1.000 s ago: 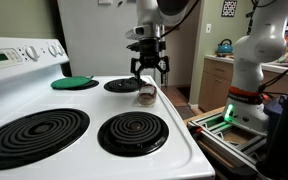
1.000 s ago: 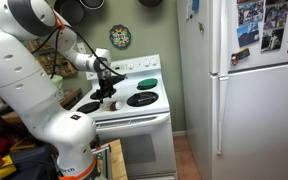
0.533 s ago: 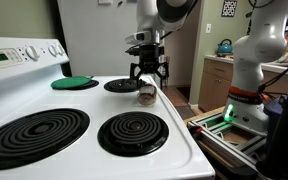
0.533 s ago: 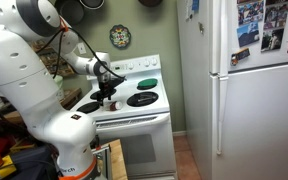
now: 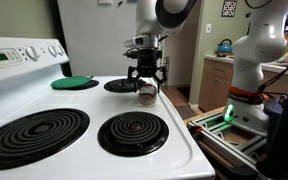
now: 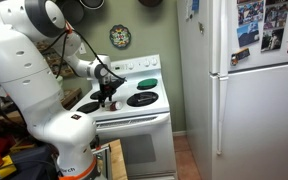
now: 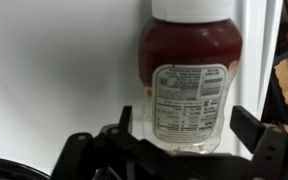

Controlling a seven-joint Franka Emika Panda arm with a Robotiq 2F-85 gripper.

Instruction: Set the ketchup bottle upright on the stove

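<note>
Your end effector (image 5: 147, 78) hangs directly above the ketchup bottle (image 5: 146, 95), released, with its jaws spread wide and not touching the plastic. In the wrist view the two fingers (image 7: 254, 140) stand on either side of the ketchup bottle (image 7: 189, 70), near its base end, with clear gaps to the label.

The ketchup bottle lies on its side on the white tabletop (image 5: 84, 105) of the stove (image 6: 134, 125). Its dark red contents, printed label and pale cap all face up at your wrist camera, and the cap points away from the end effector.

In an exterior view a black coil burner (image 5: 122, 86) sits just behind the ketchup bottle and a second coil burner (image 5: 133, 133) lies in front of it, nearer the camera; the bottle rests on bare white surface between them, close to the stove's edge. A flat green disc (image 5: 74, 83) lies well apart from the ketchup bottle, to the left of the rear burner.

From the other side, the ketchup bottle looks small but can be made out just below your end effector (image 6: 108, 92). The white refrigerator (image 6: 249, 90) stands well away from it.
</note>
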